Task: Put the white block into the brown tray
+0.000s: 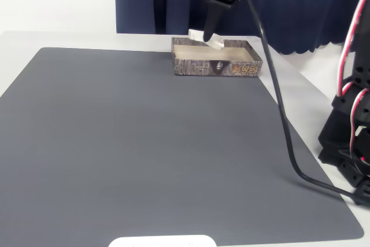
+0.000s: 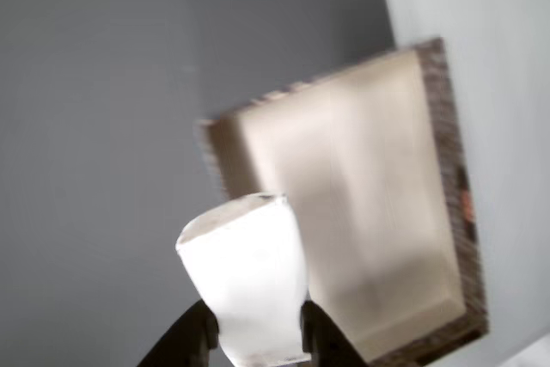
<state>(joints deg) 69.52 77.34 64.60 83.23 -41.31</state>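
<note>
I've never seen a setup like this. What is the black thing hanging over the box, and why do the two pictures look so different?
It is a small robot arm ending in a two-finger gripper. The fixed view comes from a still camera looking across a table with a grey mat. The wrist view comes from a camera riding on the arm itself, looking down past its fingers. At the mat's far edge sits a brown tray with a pale inside. The gripper is pinching a white block above the tray, not yet let go.
</note>
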